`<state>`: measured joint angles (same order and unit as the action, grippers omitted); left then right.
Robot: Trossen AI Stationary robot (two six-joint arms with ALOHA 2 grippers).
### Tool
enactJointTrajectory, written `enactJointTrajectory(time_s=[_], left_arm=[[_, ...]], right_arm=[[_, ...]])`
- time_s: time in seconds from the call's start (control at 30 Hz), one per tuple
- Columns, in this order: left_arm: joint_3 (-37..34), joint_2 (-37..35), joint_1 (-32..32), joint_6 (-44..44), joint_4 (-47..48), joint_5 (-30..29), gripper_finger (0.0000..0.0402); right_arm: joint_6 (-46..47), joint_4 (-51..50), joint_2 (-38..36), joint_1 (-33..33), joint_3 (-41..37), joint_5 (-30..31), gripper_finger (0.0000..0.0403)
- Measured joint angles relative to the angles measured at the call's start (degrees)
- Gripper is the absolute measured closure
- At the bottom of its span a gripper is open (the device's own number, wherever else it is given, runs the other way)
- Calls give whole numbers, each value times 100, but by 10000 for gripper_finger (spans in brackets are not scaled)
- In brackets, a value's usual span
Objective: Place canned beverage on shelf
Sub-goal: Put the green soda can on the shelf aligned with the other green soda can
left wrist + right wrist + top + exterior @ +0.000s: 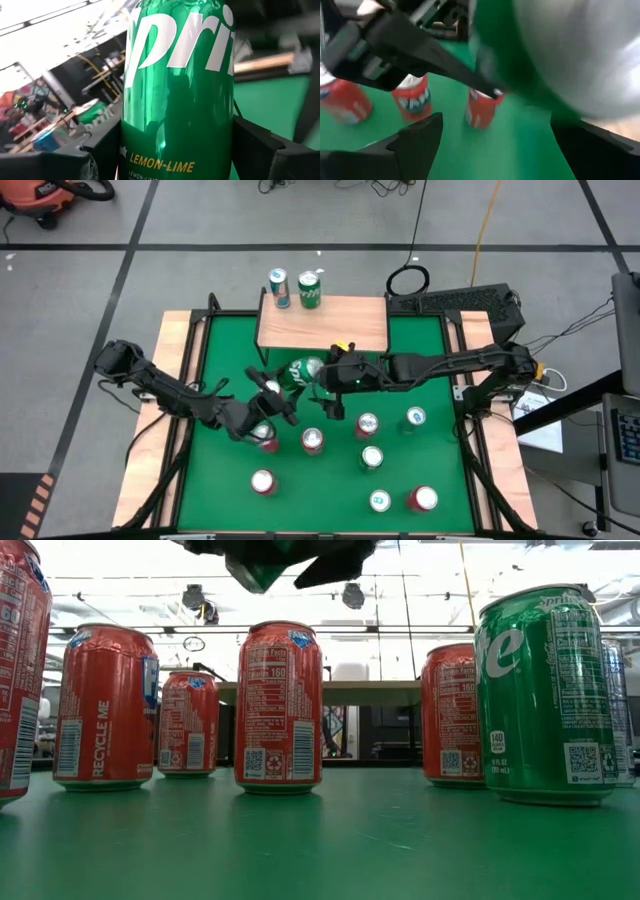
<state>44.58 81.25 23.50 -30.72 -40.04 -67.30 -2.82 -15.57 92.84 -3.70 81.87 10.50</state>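
A green Sprite can (300,370) is held above the green table (225,480), in front of the shelf (330,325), a light wooden plank. My left gripper (272,388) is shut on this can, which fills the left wrist view (180,90). My right gripper (335,380) is open at the can's silver end (580,55), with one finger (415,140) on each side of it. In the low view the can (262,568) and both grippers show at the top edge. Two cans (295,288) stand at the shelf's far left corner. My left gripper pinches the can's green side wall (131,150) between its two fingers (250,142), which lie across the can. The can is lifted clear of the table and tilted, its silver end (313,366) toward my right gripper. I cannot tell whether my right gripper touches the can.
Several red cans (313,441) and green cans (372,458) stand upright on the table below and in front of the grippers. In the low view they form a row, among them a red can (278,705) and a green can (545,695). Wooden borders (165,380) edge the table.
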Motion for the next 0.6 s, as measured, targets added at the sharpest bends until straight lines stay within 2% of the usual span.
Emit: enactJointTrajectory(time_s=[0.13, 0.2, 0.33, 0.6], left_arm=[[0, -9, 74, -22, -369, -223, 117], [0, -9, 75, 0, -477, -355, 117], [0, -9, 75, 32, -711, -667, 117], [4, -9, 130, 20, -903, -696, 117]], right_arm=[[-36, 1408, 2, 0, -478, 15, 48], [13, 1747, 2, -2, -545, 90, 49], [19, 1817, -64, -4, -547, 757, 49], [-304, 1767, -567, -5, -551, 736, 49]])
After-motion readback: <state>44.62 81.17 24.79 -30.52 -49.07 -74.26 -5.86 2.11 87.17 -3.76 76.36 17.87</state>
